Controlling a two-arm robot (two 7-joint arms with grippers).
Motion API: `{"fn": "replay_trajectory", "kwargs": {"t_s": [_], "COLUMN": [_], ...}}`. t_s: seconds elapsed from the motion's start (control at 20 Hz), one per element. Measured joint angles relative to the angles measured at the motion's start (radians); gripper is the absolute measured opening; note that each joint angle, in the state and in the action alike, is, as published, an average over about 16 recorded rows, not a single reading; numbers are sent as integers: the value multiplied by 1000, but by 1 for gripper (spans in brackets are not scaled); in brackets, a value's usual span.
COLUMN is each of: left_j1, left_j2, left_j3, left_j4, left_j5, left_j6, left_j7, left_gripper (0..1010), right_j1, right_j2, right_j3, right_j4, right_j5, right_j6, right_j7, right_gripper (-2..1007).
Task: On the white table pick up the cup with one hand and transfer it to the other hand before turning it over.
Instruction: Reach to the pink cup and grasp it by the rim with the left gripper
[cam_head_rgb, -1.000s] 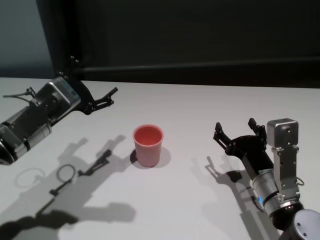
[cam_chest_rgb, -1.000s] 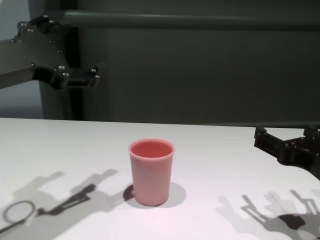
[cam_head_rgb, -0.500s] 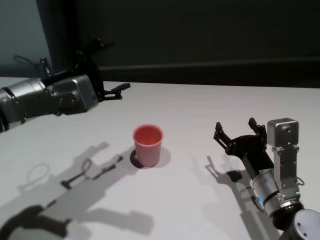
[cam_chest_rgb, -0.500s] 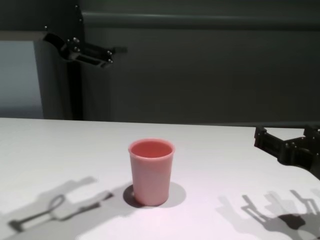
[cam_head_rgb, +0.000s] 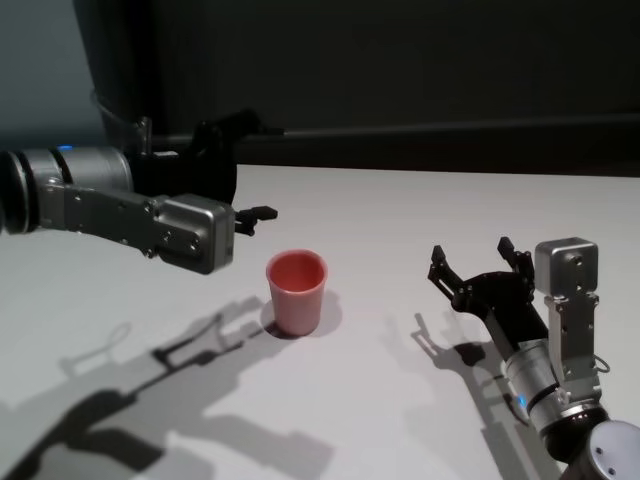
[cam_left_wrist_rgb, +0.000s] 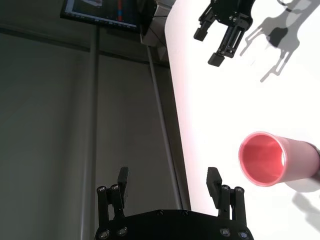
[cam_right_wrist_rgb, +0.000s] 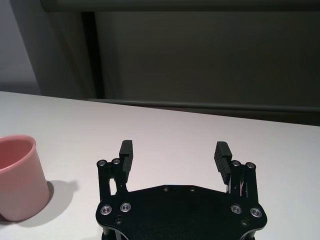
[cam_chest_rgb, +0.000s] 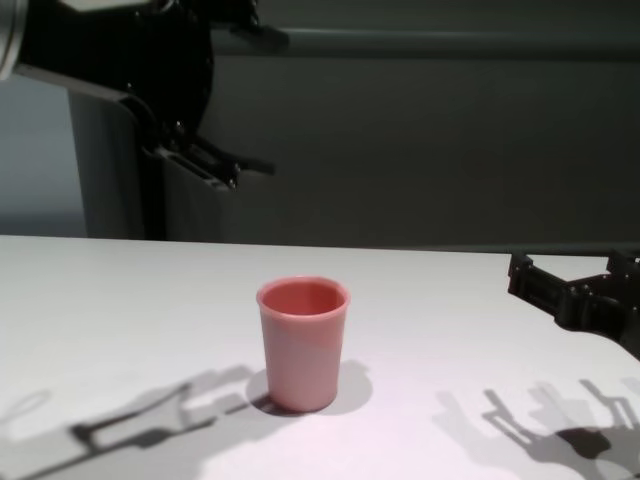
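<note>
The pink cup stands upright, mouth up, near the middle of the white table. My left gripper hovers above the table, just left of and behind the cup. It is turned on its side, open, and touches nothing. Its wrist view shows the open fingers with the cup off to one side of them. My right gripper rests low over the table to the cup's right, open and empty. Its own view has the cup well outside the fingers.
A dark wall panel rises behind the table's far edge. Arm shadows fall on the table at the front left. A screen shows in the left wrist view.
My left arm has swung in from the left edge toward the cup and rolled its gripper onto its side. The cup and the right arm have not moved.
</note>
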Motion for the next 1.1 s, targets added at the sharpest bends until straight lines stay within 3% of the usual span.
{"fn": "replay_trajectory", "kwargs": {"t_s": [0.6, 1.1], "left_j1": [-187, -305], "left_j2": [10, -17], "left_j3": [179, 298], "left_j4": [43, 71], "left_j5": [110, 188], "left_j6": [-73, -123], "left_j7": [-217, -345], "left_gripper": [1001, 1001], "right_j1": [0, 0], "right_j2": [0, 0], "right_j3": [0, 0], "right_j4": [0, 0], "right_j5": [0, 0], "right_j6": [0, 0], "right_j7": [0, 0], "right_gripper": [1002, 1002]}}
